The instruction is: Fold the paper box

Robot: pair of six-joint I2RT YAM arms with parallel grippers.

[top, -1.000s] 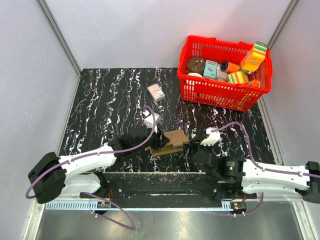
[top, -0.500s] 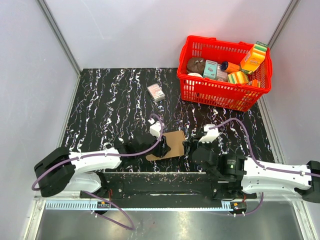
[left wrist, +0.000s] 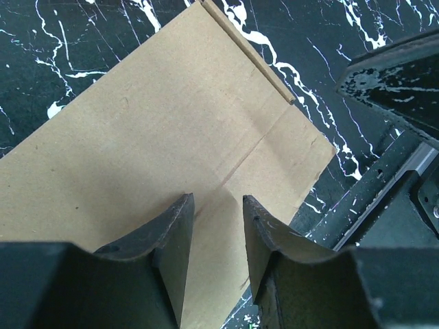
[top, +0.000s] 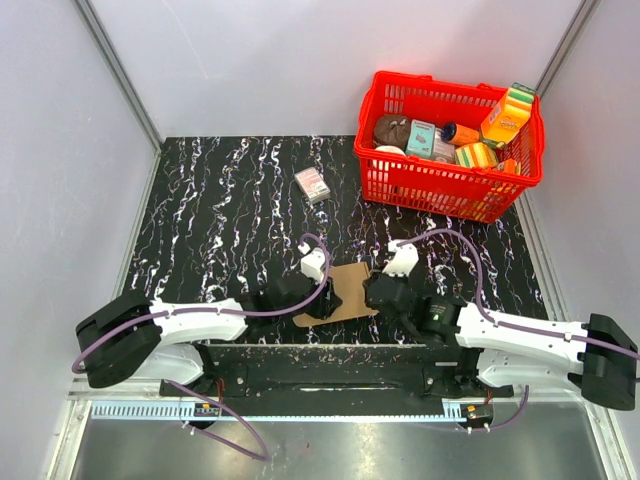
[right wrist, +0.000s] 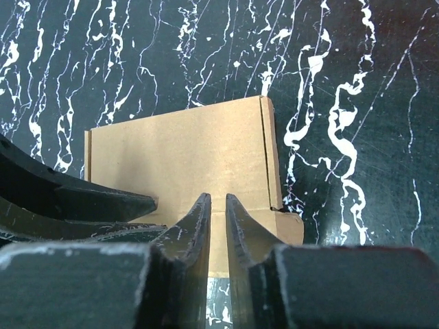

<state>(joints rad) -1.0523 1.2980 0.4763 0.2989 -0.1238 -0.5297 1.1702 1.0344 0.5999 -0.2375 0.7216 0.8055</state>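
While the paper box (top: 345,290) sits formed on the table (top: 220,200) with its lid down and front flap still sticking out, one gripper sits at each of its ends. Directly beneath the left gripper (left wrist: 218,200) runs a crease line (left wrist: 247,147); its jaws stand moderately apart, holding nothing. The right gripper (right wrist: 217,199) has its jaws nearly together over the box edge nearest its wrist; whether they pinch cardboard cannot be told. Judged step: closing the lid. The next move calls for the grippers to draw back from the closed lid, with the front flap still to be tucked in.

Red basket (top: 440,190) of grocery packs (top: 505,115) far right; small carton (top: 312,184) on marbled table (top: 220,230).
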